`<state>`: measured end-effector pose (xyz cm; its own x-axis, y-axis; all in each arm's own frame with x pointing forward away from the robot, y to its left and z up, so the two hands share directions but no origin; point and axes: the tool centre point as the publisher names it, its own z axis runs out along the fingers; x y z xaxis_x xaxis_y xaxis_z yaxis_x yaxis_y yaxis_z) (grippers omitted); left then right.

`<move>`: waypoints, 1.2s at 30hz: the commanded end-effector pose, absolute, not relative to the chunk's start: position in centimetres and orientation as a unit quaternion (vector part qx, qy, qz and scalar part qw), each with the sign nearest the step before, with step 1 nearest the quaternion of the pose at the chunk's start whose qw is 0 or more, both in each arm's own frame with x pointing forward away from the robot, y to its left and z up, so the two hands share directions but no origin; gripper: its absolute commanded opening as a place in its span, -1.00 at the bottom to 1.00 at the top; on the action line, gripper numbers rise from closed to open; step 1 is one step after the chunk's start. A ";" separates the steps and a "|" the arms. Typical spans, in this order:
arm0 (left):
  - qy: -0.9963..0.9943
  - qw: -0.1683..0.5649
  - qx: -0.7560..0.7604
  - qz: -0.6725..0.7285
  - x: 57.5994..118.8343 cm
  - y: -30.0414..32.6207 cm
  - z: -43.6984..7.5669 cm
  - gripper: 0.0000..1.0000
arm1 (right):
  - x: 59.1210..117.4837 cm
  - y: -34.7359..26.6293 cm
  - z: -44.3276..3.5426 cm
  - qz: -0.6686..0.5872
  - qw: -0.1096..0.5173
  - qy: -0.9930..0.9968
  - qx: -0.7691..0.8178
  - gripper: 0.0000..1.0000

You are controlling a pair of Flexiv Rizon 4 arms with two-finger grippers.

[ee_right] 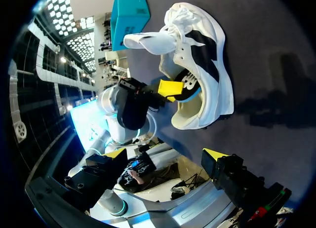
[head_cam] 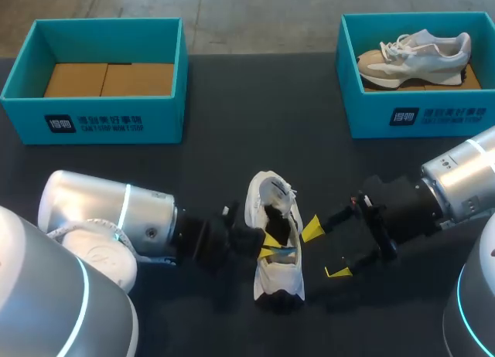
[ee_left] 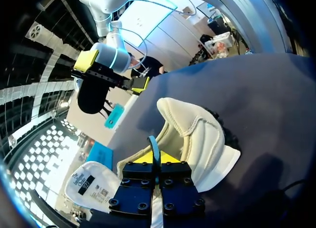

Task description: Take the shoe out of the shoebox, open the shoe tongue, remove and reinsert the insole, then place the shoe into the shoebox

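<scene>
One white mesh shoe (head_cam: pixel 280 276) on dark table (head_cam: pixel 232 164).
Left end effector (ee_left: pixel 157 158) pinches thin insole (ee_right: pixel 190 87); right end effector (head_cam: pixel 325 250) spread alongside.

On the table (head_cam: pixel 232 102), one shoebox (head_cam: pixel 100 121) stands at the far left and another shoebox (head_cam: pixel 425 117) at the far right, with a second shoe (head_cam: pixel 418 59) lying inside the right one. The shoe (head_cam: pixel 282 276) rests on the table's near middle, between both arms. The left gripper (head_cam: pixel 271 245) reaches in from its left side, its fingers pinching the insole (ee_right: pixel 190 90) that stands partly out of the shoe. The right gripper (head_cam: pixel 325 250) sits just right of the shoe, its fingers spread apart around nothing.
</scene>
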<state>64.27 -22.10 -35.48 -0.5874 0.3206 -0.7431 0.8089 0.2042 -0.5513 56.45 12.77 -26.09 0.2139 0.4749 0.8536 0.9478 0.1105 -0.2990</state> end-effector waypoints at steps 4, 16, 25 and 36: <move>0.732 0.229 0.379 -0.518 64.4 -22.5 -35.5 -1.00 | 56.4 12.9 -26.1 -0.250 0.473 -0.575 -0.619 1.00; 0.720 0.203 0.390 -0.537 62.9 -21.4 -33.2 -0.22 | 56.4 12.9 -26.1 -0.250 0.473 -0.575 -0.619 1.00; 0.720 0.183 0.393 -0.541 62.3 -20.0 -31.5 -0.25 | 56.4 12.9 -26.1 -0.250 0.473 -0.575 -0.619 1.00; 0.730 0.166 0.429 -0.505 62.9 -18.8 -30.0 -0.30 | 56.4 12.9 -26.1 -0.250 0.473 -0.575 -0.619 1.00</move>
